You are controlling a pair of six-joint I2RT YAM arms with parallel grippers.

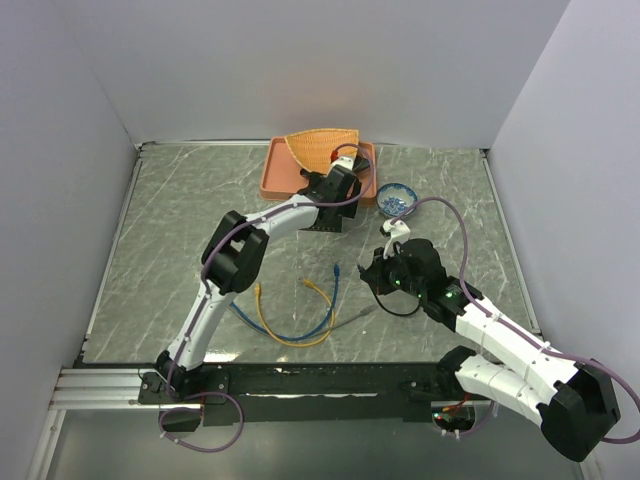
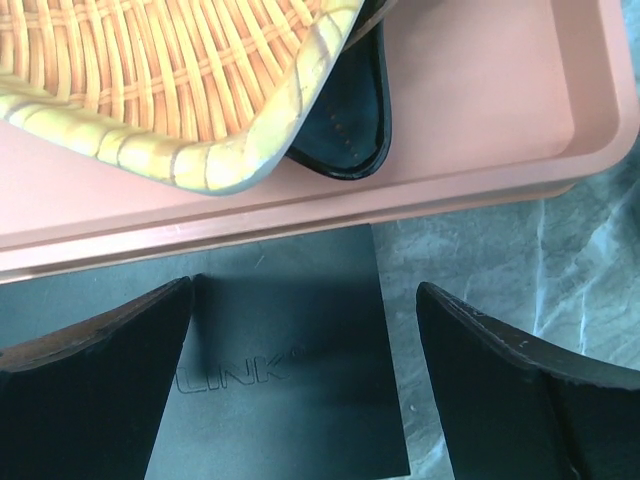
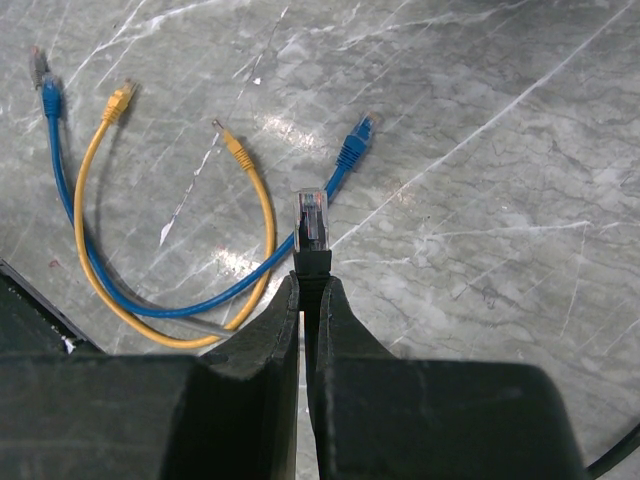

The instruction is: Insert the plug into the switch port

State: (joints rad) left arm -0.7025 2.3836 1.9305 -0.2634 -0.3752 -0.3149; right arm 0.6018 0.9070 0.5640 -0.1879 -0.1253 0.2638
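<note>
Pinching plug [image 3: 312, 222] over veined grey tabletop [image 1: 180, 210]; white walls [image 1: 300, 60].

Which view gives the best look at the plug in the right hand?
The right wrist view: the plug sits centred and sharp, its clear tip and black boot pinched in the right hand. In the top view it is too small to make out; the left wrist view misses it.

The white-shelled left arm [image 1: 200, 310] and right arm [image 1: 500, 335] had black joints, looping purple cables [image 1: 467, 238] and matte black fingers [image 2: 90, 390]
</note>
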